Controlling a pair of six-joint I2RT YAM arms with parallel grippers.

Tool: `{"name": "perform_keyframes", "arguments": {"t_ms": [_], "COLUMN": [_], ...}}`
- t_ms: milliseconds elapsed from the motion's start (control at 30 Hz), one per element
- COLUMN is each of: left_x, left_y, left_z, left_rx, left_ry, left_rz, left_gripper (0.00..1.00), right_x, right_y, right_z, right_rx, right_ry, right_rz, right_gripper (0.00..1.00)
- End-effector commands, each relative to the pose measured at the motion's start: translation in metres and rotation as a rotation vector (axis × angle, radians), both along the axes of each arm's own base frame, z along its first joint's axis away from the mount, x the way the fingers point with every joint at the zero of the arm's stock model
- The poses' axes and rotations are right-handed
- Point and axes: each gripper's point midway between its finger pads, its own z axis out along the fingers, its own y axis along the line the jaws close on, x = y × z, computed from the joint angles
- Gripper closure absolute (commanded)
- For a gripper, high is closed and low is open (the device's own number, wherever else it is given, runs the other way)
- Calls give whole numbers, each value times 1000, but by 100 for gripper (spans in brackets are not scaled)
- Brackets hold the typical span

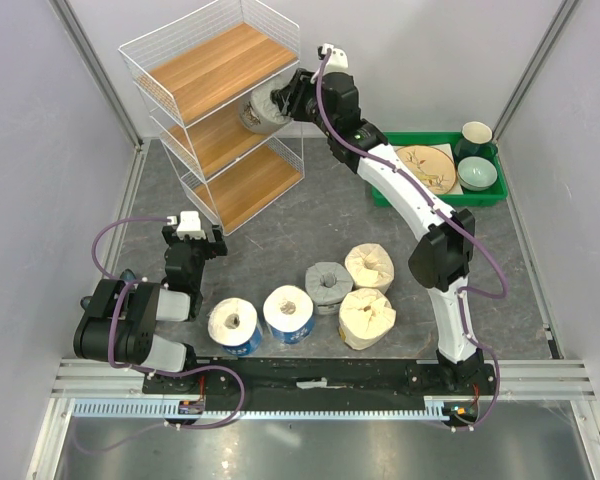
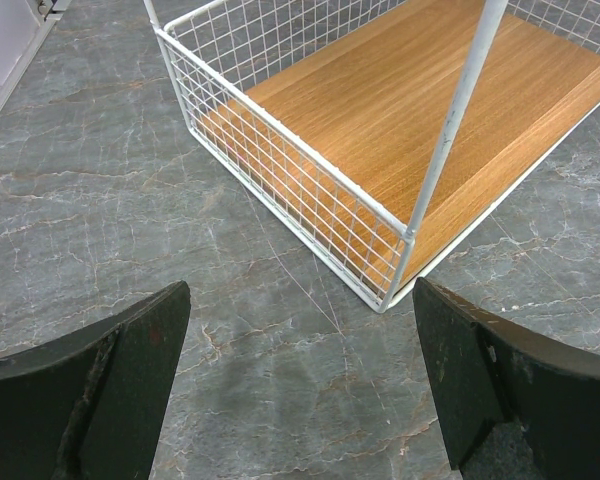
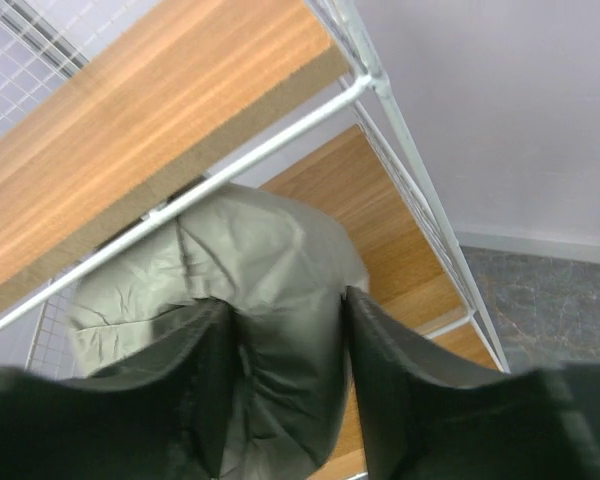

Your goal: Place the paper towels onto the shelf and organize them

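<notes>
The white wire shelf (image 1: 212, 110) with three wooden tiers stands at the back left. My right gripper (image 1: 283, 102) is opening to let go of a grey-wrapped roll (image 1: 262, 110) at the open side of the middle tier; the wrist view shows the roll (image 3: 270, 270) between my fingers under the top tier. On the table lie two blue-wrapped rolls (image 1: 233, 325) (image 1: 289, 315), a second grey roll (image 1: 329, 285) and two cream rolls (image 1: 370, 266) (image 1: 366, 317). My left gripper (image 1: 192, 245) is open and empty, low over the table before the bottom tier (image 2: 420, 110).
A green tray (image 1: 390, 196) at the back right holds a plate (image 1: 424, 166), a dark cup (image 1: 476, 135) and a bowl (image 1: 477, 174). Grey walls close in on both sides.
</notes>
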Motion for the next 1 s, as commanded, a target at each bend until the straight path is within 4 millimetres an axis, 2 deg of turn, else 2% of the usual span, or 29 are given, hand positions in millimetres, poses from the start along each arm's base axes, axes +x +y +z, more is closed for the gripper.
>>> {"name": "perform_keyframes", "arguments": {"t_ms": [0,233,433,767,833,933,967], "left_x": [7,7,7,7,7,7,7], "left_y": [1,1,2,1,1,1,1], "left_z": [18,17,18,18,17,17,18], "left_rx": [-7,-7,-7,-7,-7,-7,-5], "left_ry": [-63,-62,-63,-63,-62,-62,-63], "left_rz": [9,9,11,9,9,9,9], "left_gripper": [0,0,0,0,0,1,0], "right_x": [3,3,1,-10,-10,-16,-19], "right_y": [1,6,13,16,14,12,9], "right_z": [40,33,36,56,54,59,66], "right_rx": [102,108,155,228,222,225,230], "right_ry": [-101,-86,-105,-139,-135,-149,-160], "right_rz": [-4,18,54,101,99,107,106], "right_gripper": [44,41,39,36,36,35,35]}}
